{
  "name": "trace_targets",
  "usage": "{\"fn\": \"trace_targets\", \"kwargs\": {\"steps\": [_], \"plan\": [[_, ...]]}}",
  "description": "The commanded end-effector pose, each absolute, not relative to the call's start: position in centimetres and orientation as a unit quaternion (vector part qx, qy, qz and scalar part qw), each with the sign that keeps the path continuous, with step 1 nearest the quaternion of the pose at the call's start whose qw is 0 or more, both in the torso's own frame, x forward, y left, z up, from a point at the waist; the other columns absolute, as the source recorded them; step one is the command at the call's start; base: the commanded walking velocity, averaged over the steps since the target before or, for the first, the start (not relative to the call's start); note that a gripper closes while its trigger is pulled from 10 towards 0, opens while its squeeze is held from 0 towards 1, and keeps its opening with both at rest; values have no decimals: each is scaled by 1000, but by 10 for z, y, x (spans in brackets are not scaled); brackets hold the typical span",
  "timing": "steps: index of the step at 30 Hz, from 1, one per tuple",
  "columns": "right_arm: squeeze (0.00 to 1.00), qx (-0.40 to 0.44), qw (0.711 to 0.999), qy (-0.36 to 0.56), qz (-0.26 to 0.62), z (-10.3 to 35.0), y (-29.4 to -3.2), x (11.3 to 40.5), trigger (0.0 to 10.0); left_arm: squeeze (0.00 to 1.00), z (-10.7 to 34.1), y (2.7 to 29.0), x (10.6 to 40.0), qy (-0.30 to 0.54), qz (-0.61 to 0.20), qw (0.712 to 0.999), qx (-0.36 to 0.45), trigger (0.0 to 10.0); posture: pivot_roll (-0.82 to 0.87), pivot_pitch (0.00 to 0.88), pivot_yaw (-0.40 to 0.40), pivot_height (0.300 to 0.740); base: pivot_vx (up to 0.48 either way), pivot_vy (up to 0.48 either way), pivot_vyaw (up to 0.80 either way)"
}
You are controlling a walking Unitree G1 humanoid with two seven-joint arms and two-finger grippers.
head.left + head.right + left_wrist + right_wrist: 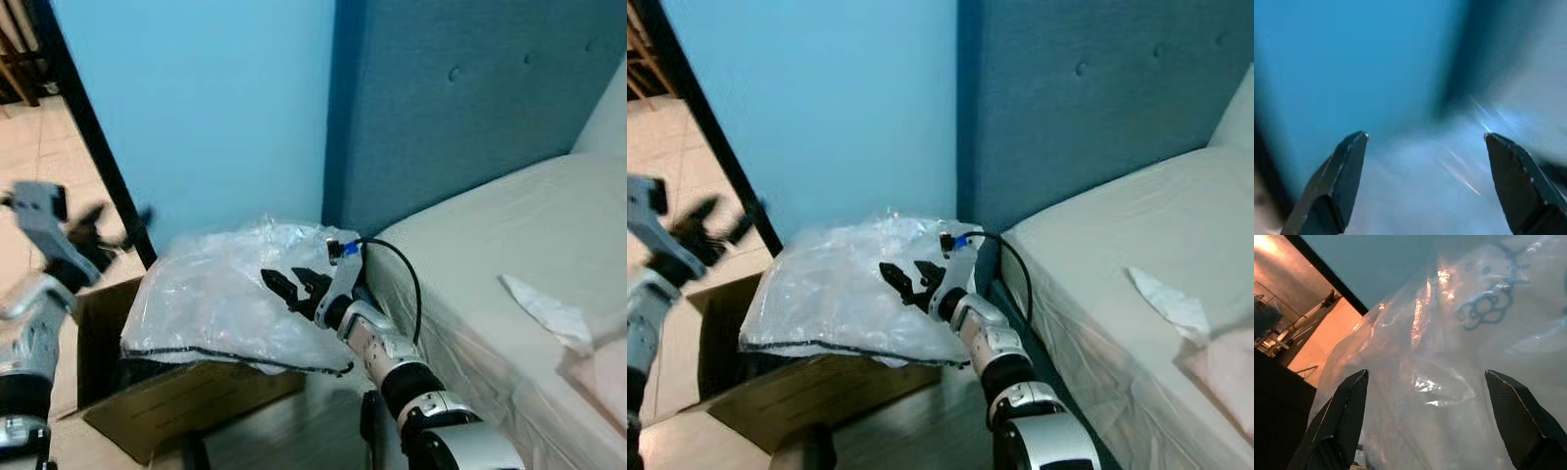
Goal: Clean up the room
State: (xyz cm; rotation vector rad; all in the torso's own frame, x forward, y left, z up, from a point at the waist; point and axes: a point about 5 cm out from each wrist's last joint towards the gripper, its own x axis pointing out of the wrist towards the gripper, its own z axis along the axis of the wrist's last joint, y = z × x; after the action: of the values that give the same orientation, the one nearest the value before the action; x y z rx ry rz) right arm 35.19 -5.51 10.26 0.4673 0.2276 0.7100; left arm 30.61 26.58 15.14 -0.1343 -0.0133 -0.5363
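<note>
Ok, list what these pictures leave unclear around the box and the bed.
- Box contents: hidden under the clear plastic bag, head views.
- Left gripper: motion-blurred in head views; its wrist view is smeared too.
- White crumpled thing on the bed: too small to tell tissue from cloth.
- Pink item: cut off by the frame edge.
- Blue print on the bag: unreadable, right wrist view.

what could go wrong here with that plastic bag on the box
1. The right gripper is open over the clear plastic bag, which looks thin and slick; a pinch may slip off or tear it.
2. The bag drapes loosely over the cardboard box, so pulling it could drag it off onto the floor.
3. The left gripper is blurred and open near the box's far side; it might bump the box.
</note>
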Motion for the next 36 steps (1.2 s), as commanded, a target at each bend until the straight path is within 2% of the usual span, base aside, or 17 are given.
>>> {"fn": "trace_targets", "kwargs": {"steps": [1, 4, 7, 9, 10, 11, 13, 15, 16, 17, 20, 29, 36], "plan": [[0, 234, 899, 109, 353, 106, -46, 352, 10000, 0, 131, 245, 298, 41, -315, 946, -64, 10000, 2, 44, 14, 468, 0, 0, 0], [0, 237, 898, 107, 354, 107, -45, 352, 10000, 0, 121, 237, 295, 61, -319, 944, -55, 10000, 2, 44, 14, 468, 0, 0, 0], [0, 254, 894, 101, 355, 111, -41, 353, 10000, 0, 97, 208, 292, 73, -332, 937, -80, 10000, 3, 52, 25, 468, 0, 0, 0], [0, 254, 894, 101, 355, 111, -41, 353, 10000, 0, 97, 208, 292, 73, -332, 937, -80, 10000, 3, 52, 25, 468, 0, 0, 0], [0, 258, 893, 99, 355, 112, -40, 353, 10000, 0, 94, 197, 293, 71, -338, 932, -110, 10000, 3, 54, 29, 468, 0, 0, 0], [0, 258, 893, 99, 355, 112, -40, 353, 10000, 0, 94, 197, 293, 71, -338, 932, -110, 10000, 3, 54, 29, 468, 0, 0, 0], [0, 260, 892, 98, 358, 115, -36, 354, 10000, 0, 87, 173, 293, 68, -341, 922, -173, 10000, 1, 58, 31, 468, 0, 0, 0], [0, 261, 891, 97, 359, 116, -35, 354, 10000, 0, 85, 165, 293, 66, -337, 919, -193, 10000, 1, 58, 31, 468, 0, 0, 0], [0, 261, 890, 97, 361, 116, -33, 354, 10000, 0, 85, 155, 296, 56, -314, 916, -243, 10000, 1, 58, 31, 468, 0, 0, 0], [0, 261, 890, 97, 361, 116, -33, 354, 10000, 0, 85, 155, 296, 56, -314, 916, -243, 10000, 1, 58, 31, 468, 0, 0, 0], [0, 263, 888, 97, 366, 117, -30, 353, 10000, 0, 79, 128, 298, 55, -271, 906, -320, 10000, 7, 63, 29, 468, 0, 0, 0], [0, 267, 885, 96, 370, 118, -28, 353, 10000, 0, 64, 98, 294, 75, -258, 915, -301, 10000, 5, 66, 23, 468, 0, 0, 0], [0, 268, 882, 99, 374, 118, -26, 352, 10000, 0, 62, 83, 297, 83, -278, 933, -213, 10000, 0, 69, 19, 468, 0, 0, 0]]}}
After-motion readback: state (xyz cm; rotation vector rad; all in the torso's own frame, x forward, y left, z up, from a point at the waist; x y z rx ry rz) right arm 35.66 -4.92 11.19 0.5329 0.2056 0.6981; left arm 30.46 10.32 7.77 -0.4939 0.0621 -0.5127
